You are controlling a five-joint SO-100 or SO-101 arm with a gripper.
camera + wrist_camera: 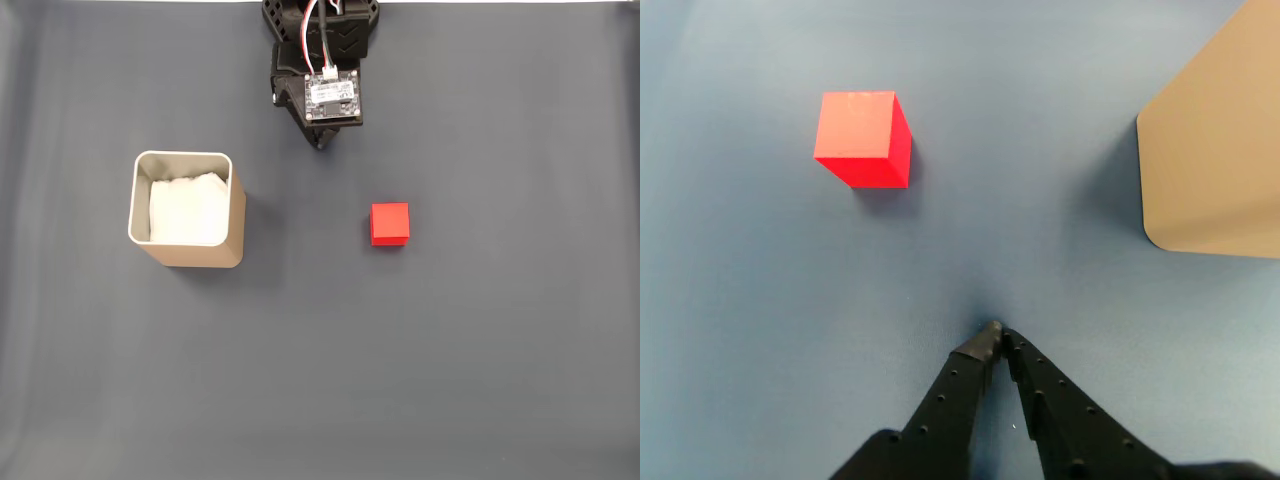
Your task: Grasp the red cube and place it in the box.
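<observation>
Pressed together at the tips, the black two-finger claw [996,334] holds nothing and hangs above the bare dark grey bench [480,380]; in the fixed view it sits near the middle of the bench's far edge, under the arm's wrist board with its white and red wires [322,40].

Well clear of it, the small bright red plain-faced cube [390,223] rests flat on the bench, toward the right of centre in the fixed view. The square tan container with rounded corners and white soft lining [187,251] stands upright toward the left side, well apart from the cube, with the claw roughly between the two but nearer the far edge.

Judging by this, the task is at its very start: the reach toward the cube has not begun, and nothing is in the box. The next move likely calls for spreading the fingers, swinging toward the cube, lining them up with two opposite faces and coming down around it.

Only the wrist view makes the closed fingertips plain, and it shows the cube [862,137] ahead and off to the left, with just a tan outer wall of the box [1215,150] at the right edge. From above, the fixed view gives the box's pale rim, its lining and the whole layout.
</observation>
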